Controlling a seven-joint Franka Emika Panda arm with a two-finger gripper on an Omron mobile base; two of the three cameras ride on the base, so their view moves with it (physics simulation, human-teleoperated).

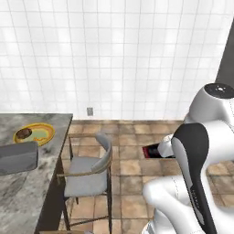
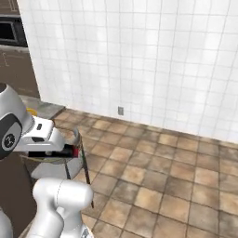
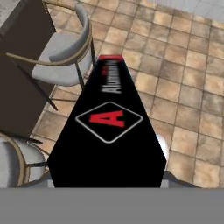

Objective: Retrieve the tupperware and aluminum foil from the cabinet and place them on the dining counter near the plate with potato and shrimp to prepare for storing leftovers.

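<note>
Fingers clamped on aluminum foil, above tiled floor, grey stool between it and dining counter

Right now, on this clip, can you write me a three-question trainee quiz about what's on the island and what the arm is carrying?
1. True or false: the grey rectangular plastic tub already sits on the grey-beige veined marble island top.
2. Multiple choice: what does the two-finger gripper hold? A) the round yellow plate B) the long slim black foil box with a red end C) nothing
3. Fill the gap: the small dark brown potato lies on the ____.

Key
1. True; the tub stands near the round yellow plate.
2. B; the long slim black foil box with a red end sticks out past the hand, over the tiled floor beside the grey-seated stool.
3. Plate.
</note>
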